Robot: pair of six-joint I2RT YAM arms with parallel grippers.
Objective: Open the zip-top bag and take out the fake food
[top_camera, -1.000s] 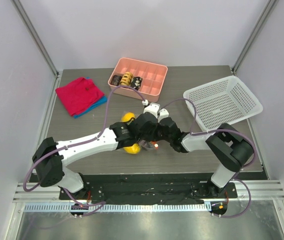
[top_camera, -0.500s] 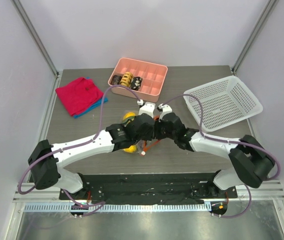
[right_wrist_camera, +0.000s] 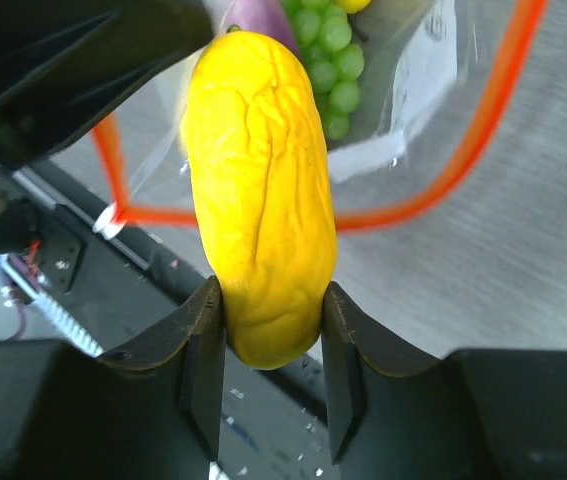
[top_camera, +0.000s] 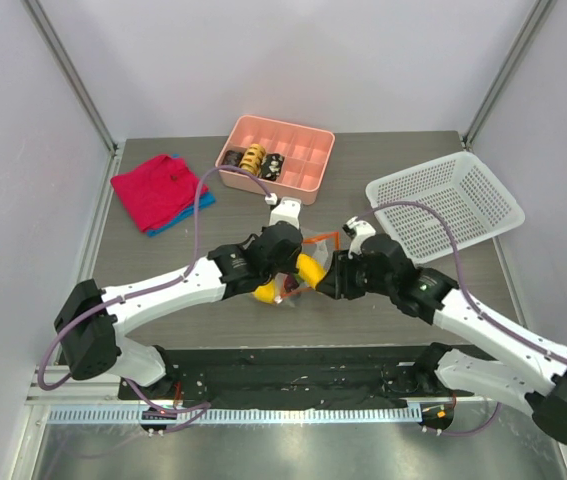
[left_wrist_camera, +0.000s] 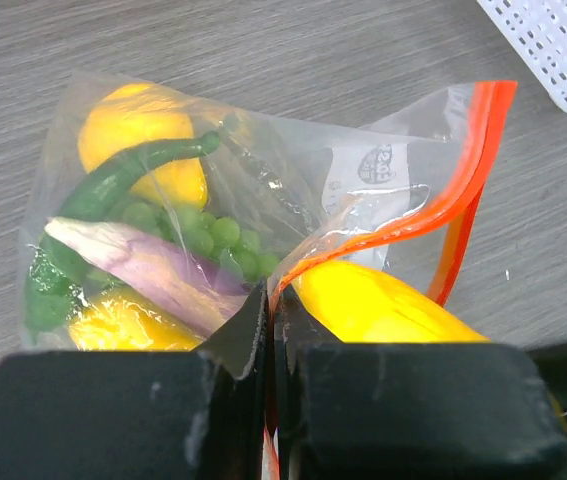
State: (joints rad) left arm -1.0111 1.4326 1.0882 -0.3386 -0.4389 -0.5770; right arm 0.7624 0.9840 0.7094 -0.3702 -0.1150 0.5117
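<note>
We pinch the clear crinkly zip-top bag point(left_wrist_camera: 368, 165) by its orange-red lip in the clenched left gripper point(left_wrist_camera: 270, 300), anchoring its mouth at mid-table. This lets the right gripper point(right_wrist_camera: 271, 300), grasping a long glossy yellow plastic fruit point(right_wrist_camera: 258, 180), draw it clear. The green grapes point(left_wrist_camera: 213, 235) and purple eggplant point(left_wrist_camera: 153, 270) lie inside.

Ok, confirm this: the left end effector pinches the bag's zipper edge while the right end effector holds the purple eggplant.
No: the right end effector holds a long yellow fruit, as the right wrist view shows; the purple eggplant lies inside the zip-top bag. The left end effector does pinch the zipper edge.
</note>
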